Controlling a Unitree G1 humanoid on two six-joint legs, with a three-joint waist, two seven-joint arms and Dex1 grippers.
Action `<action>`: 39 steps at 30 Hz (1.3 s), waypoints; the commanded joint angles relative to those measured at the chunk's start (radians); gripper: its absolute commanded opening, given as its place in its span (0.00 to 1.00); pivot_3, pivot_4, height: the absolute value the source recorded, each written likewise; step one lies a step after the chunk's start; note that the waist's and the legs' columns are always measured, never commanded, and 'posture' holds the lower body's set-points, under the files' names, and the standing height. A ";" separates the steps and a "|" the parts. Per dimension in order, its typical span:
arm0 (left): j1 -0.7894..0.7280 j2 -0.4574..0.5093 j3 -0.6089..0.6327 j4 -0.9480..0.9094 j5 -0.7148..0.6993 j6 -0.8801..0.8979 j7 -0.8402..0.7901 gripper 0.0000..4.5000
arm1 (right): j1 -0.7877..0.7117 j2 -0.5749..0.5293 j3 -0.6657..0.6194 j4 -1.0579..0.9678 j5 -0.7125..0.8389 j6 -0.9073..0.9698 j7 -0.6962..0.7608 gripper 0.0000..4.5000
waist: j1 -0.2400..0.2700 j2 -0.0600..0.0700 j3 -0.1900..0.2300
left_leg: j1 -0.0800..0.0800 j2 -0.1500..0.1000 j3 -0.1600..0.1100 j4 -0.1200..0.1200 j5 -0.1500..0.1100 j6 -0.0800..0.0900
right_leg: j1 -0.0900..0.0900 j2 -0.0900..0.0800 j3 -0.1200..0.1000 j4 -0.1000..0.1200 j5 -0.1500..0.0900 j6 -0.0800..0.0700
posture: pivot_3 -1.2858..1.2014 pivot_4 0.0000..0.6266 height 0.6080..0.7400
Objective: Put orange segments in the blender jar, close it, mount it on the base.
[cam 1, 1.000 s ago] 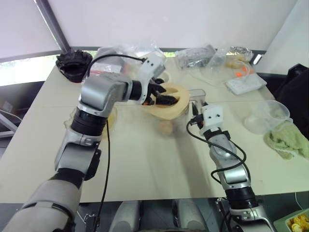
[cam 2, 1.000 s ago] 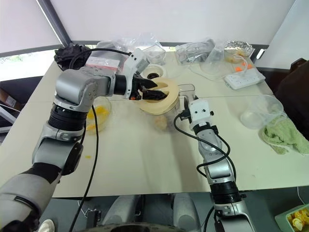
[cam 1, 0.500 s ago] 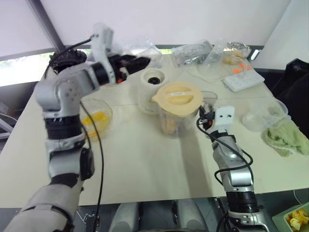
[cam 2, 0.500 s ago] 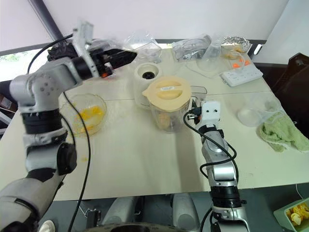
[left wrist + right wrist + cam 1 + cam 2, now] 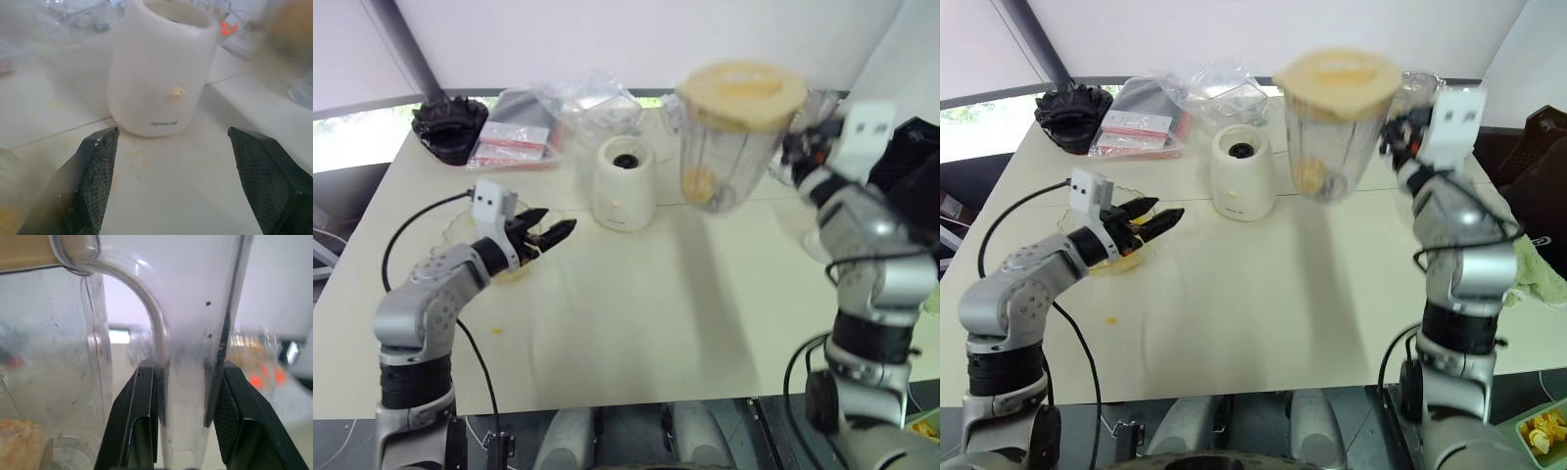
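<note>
Right gripper (image 5: pixel 183 416) clamped on the handle of the blender jar (image 5: pixel 1332 127) — held up in the air, cream lid (image 5: pixel 1336 70) on, orange segments (image 5: pixel 1311 175) at the bottom. Base (image 5: pixel 1244 173) upright on the table (image 5: pixel 1263 304), left of the raised jar. Left gripper (image 5: pixel 1154 217) spread, empty, low over the table, pointed at the base — beside a clear bowl (image 5: pixel 460 227).

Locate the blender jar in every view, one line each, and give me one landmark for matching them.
Left eye: jar upper right of centre, lifted off the table, lid on, held by the right hand.
Right eye: jar top centre, same hold.
Left wrist: jar cannot be made out; the base stands centre.
Right wrist: jar's handle clamped between the fingers, jar wall beside it.
Landmark: the base, standing on the table in both eye views.
</note>
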 commanded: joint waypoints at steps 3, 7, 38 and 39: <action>0.039 -0.003 0.004 -0.026 -0.001 -0.068 0.029 0.83 | -0.227 0.026 0.056 0.181 -0.014 -0.102 0.031 0.20 | 0.000 0.000 0.000 | 0.000 0.000 0.000 -0.001 0.000 0.000 | 0.000 0.000 0.000 0.000 0.000 0.000 | 0.52 0.24 1.00; 0.129 0.015 -0.002 -0.102 -0.006 -0.078 0.034 0.83 | -0.356 0.111 0.098 0.379 -0.032 -0.208 0.030 0.20 | -0.003 0.000 0.000 | -0.001 0.001 0.000 -0.001 0.000 0.001 | 0.000 -0.002 0.000 0.000 0.000 0.000 | 0.52 0.24 1.00; 0.212 -0.014 -0.121 -0.228 -0.016 -0.090 0.155 0.83 | -0.425 0.263 0.146 0.898 -0.143 -0.553 0.035 0.20 | 0.000 0.000 0.000 | -0.001 0.000 0.000 -0.002 0.000 0.000 | -0.002 -0.001 0.000 0.001 0.001 -0.001 | 0.52 0.24 1.00; 0.209 -0.014 -0.124 -0.226 -0.015 -0.089 0.156 0.83 | -0.409 0.268 0.150 0.885 -0.145 -0.544 0.034 0.20 | 0.000 0.000 0.000 | -0.001 0.000 0.000 -0.002 0.000 0.000 | -0.002 -0.001 0.000 0.001 0.001 -0.001 | 0.52 0.24 1.00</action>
